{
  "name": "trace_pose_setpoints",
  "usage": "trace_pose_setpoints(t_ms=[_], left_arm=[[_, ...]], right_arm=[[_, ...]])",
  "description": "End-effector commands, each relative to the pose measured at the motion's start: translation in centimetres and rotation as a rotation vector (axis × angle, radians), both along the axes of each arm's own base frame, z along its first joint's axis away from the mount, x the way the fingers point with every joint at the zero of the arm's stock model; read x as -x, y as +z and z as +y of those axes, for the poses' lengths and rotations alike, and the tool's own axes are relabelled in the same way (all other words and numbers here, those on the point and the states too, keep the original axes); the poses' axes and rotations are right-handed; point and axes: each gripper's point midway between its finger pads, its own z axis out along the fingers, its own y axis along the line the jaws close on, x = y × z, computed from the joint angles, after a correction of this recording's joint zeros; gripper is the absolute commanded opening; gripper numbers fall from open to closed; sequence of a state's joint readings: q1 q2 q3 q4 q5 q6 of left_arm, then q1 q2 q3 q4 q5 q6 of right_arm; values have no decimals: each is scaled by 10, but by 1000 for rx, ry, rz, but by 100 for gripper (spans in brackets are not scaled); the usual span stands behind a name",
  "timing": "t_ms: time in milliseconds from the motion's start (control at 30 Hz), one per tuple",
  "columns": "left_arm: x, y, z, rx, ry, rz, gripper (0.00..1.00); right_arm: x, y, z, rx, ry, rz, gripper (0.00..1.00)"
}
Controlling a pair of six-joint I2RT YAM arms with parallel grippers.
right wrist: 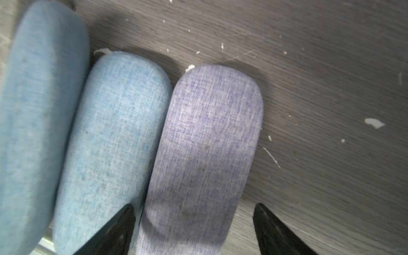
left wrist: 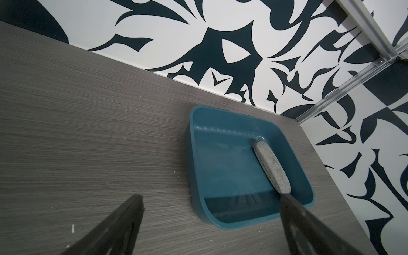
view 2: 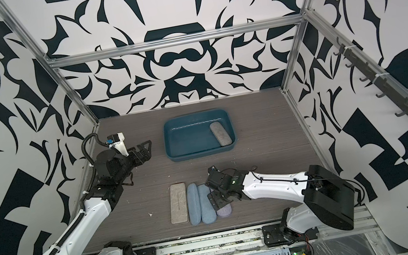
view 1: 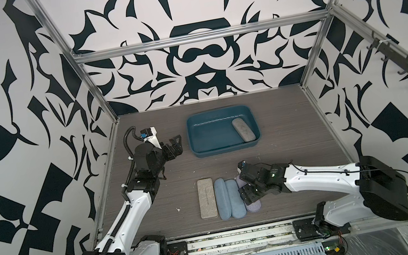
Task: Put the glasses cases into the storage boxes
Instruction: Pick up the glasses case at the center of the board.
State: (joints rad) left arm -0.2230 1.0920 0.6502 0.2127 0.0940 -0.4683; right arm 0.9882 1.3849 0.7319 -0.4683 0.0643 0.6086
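Beneath right claw (right wrist: 194, 207), lilac case (right wrist: 209, 132) unobscured, woven.

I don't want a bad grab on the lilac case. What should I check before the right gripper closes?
1. Right gripper open: ok, jaws apart.
2. Jaws straddle the lilac case: ok, one on each side.
3. Finger clear of the neighbouring light blue case: cannot tell; it overlaps that case's edge in the right wrist view.
4. Tray has room: ok; only the grey-brown case lies inside.
5. Left gripper out of the way: ok, open, beside the tray.
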Motion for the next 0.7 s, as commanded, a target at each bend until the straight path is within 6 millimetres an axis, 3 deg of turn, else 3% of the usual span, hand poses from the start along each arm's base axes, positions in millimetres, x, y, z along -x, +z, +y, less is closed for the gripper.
trace_pose_setpoints(t_ms=[0,367,667], left_arm=[[2,-9,-2,4,-10,30,99],[3,-14,-3,-4,-17,36,99],[4,-16,-3,-10,-17,33,99]], right_arm=[[-4,-5,0,5,-29,-17,87],[-4,-21,-1,18,-49,-4,80],[-4,-16,-5,11,-62,-18,79]])
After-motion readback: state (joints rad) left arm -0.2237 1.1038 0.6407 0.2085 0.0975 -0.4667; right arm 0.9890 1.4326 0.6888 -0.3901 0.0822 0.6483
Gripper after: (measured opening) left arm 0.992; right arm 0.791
